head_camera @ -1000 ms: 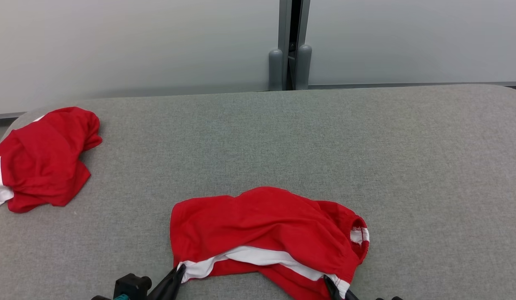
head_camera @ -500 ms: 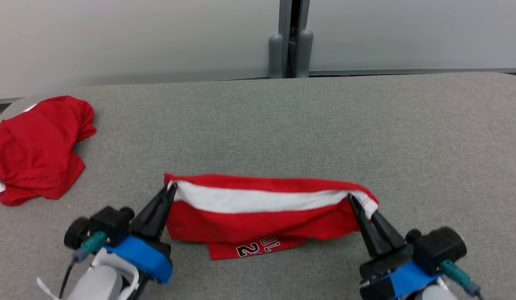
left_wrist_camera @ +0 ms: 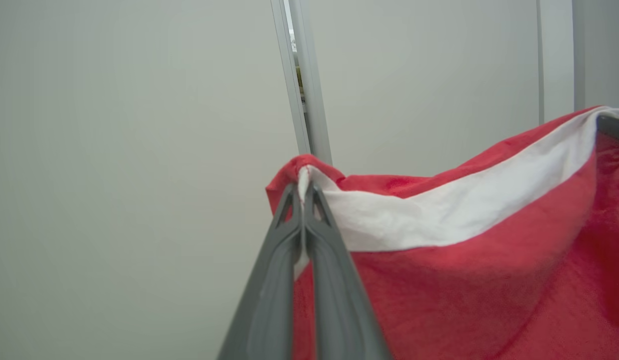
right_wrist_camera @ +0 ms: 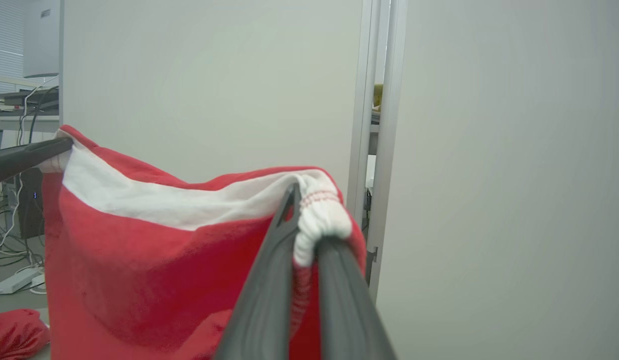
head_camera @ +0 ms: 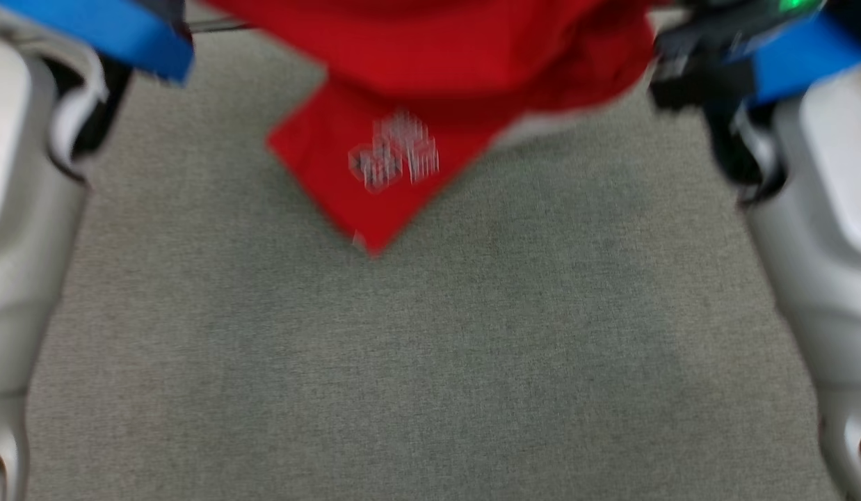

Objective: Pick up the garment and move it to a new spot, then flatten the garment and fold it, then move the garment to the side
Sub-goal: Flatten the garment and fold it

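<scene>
The garment (head_camera: 416, 90) is red with a white band and a pale print, and hangs blurred over the grey table (head_camera: 430, 362) in the head view. My left gripper (left_wrist_camera: 303, 189) is shut on one end of the white band of the garment (left_wrist_camera: 464, 280). My right gripper (right_wrist_camera: 307, 210) is shut on the other end, where white cloth bunches between its fingers. The garment (right_wrist_camera: 154, 270) sags between the two grips, in the air in front of a pale wall. The left gripper's fingers (right_wrist_camera: 29, 155) show at the left of the right wrist view.
Pale forearms with blue wrist bands stand at both sides of the head view, left (head_camera: 20, 209) and right (head_camera: 820, 209). A second red garment (right_wrist_camera: 14, 332) lies low at the left in the right wrist view. A partition post (right_wrist_camera: 377, 150) stands behind.
Both grippers have lifted the garment off the table by its white band, and it now hangs in the air. The head camera has tilted down toward the near table.
</scene>
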